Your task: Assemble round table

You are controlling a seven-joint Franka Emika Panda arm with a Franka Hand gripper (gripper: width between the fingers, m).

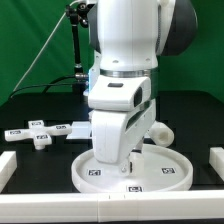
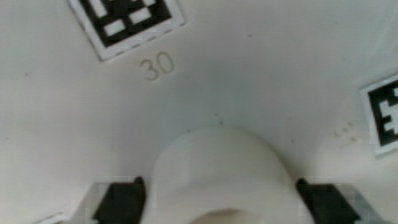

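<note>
The large rimmed round disc lies flat at the front of the black table, tags on its face; in the wrist view its face fills the picture, with two tags and the number 30. My gripper stands low over the disc's middle. In the wrist view the gripper has its black fingers pressed on both sides of the thick white cylinder, which stands upright on the disc. A small white piece, a short thick cylinder, lies behind the disc, partly hidden by the arm.
The marker board lies at the exterior view's left, behind the disc. White border rails run along the front edge and stand at both sides. A black stand with cables rises at the back.
</note>
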